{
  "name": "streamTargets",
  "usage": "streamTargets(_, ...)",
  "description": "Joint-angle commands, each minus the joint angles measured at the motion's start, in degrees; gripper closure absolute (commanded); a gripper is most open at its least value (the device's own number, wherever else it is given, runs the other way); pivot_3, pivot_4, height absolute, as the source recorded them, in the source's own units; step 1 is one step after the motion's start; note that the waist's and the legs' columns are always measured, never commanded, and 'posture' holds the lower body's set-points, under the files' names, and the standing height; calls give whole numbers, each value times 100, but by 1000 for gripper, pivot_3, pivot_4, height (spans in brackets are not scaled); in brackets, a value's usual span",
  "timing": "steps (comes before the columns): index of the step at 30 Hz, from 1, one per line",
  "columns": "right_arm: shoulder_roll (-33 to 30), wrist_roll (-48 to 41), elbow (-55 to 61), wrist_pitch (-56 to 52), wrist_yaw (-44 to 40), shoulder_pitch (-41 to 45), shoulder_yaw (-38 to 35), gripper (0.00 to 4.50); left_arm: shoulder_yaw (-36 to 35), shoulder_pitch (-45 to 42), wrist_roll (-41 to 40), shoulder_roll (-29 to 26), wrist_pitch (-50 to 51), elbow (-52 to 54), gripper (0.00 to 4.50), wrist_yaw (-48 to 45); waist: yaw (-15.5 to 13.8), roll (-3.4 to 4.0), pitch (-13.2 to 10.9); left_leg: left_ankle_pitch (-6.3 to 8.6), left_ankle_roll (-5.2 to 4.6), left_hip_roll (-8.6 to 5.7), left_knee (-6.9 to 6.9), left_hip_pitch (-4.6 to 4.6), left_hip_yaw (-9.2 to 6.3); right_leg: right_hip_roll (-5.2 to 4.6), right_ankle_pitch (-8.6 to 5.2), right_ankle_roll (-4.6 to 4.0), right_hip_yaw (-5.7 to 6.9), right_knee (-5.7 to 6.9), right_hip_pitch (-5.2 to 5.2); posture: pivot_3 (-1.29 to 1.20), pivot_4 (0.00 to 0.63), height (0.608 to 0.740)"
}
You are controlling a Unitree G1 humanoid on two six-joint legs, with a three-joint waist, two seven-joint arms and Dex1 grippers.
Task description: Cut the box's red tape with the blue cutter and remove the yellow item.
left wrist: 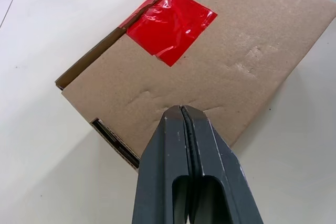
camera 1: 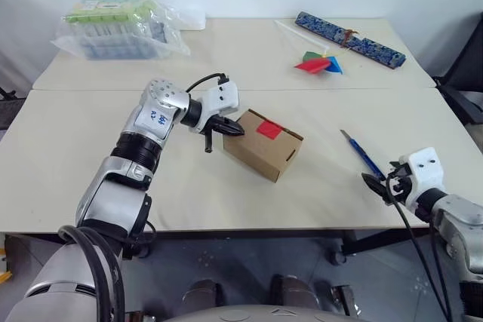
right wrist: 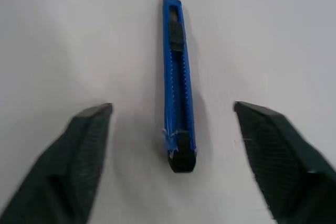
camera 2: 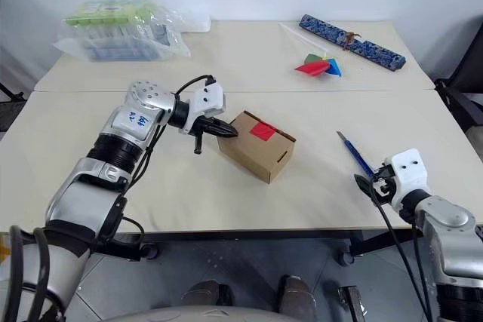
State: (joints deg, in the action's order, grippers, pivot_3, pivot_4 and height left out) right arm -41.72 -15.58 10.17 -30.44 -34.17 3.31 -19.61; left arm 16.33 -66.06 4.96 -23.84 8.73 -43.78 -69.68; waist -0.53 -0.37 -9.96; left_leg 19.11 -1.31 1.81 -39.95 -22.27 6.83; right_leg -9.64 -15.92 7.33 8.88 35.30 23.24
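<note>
The brown cardboard box [camera 1: 260, 148] sits mid-table with its flaps closed and the red tape [left wrist: 170, 24] across the seam on top. My left gripper [camera 1: 235, 130] is shut and empty, its tips at the box's left end, on or just over the top flap. The blue cutter [right wrist: 177, 98] lies flat on the table to the right of the box, blade end pointing away. My right gripper [camera 1: 377, 185] is open near the table's front edge, its fingers standing on either side of the cutter's near end without touching it. The yellow item is hidden.
A clear plastic bag of packaged goods [camera 1: 121, 28] lies at the back left. A paper pinwheel [camera 1: 318, 63] and a long blue patterned strip [camera 1: 349, 38] lie at the back right. A dark chair [camera 1: 464, 81] stands beyond the right edge.
</note>
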Motion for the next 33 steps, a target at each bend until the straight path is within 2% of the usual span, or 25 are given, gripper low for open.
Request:
streamTargets(1,-288,-266,617,-126,-180,40,-371,37,245,238,203,40,82,-120,4500,-105,-5,0,0,0,0,0,0,0,-2,0,0,0,-1,-1,0,0,150,740)
streamTargets(4,-672,-642,1062,-426,-461,497,-368,37,245,214,202,50,54,-162,4500,-124,-4,0,0,1,-2,0,0,0,-6,0,0,0,0,-6,-1,0,150,740)
streamTargets(7,-936,-822,1025,-1021,-499,1657,191,37,245,187,201,68,25,-214,4500,-132,20,4,0,4,-8,0,-1,1,-10,0,0,0,-10,-17,0,0,150,740)
streamTargets(14,-739,-405,19,-1308,-444,3351,1473,37,144,107,152,139,34,-286,4500,-30,-56,1,1,11,-21,-2,-3,-12,0,0,2,3,-3,-24,2,0,150,740)
streamTargets(18,-330,-113,-927,-1017,-319,4062,1802,877,41,70,119,112,58,-242,4500,63,-57,1,0,12,-23,-4,-7,-16,20,0,4,7,-5,-26,6,0,150,740)
streamTargets(25,205,701,-2889,19,-594,4916,2608,3250,-506,-192,-210,-174,508,176,4500,182,76,1,-4,9,-18,-3,-5,-34,35,0,4,8,0,-17,24,0,150,740)
streamTargets(28,485,1100,-3891,562,-781,5245,2990,4306,-726,-154,-389,-556,1206,659,4500,18,179,5,-13,6,-14,-3,-3,-60,33,0,5,9,5,-9,54,0,150,740)
streamTargets(29,572,1224,-4208,730,-862,5344,3110,4473,-769,-52,-439,-709,1466,904,4500,-33,214,6,-14,5,-11,-3,-2,-70,31,0,5,9,7,-1,66,0,150,740)
streamTargets(33,828,1419,-4992,1143,-1185,5633,3226,4473,-908,602,-699,-1143,2464,1940,4500,-86,291,18,-22,1,-4,-3,20,-77,17,0,6,10,13,18,85,0,150,740)
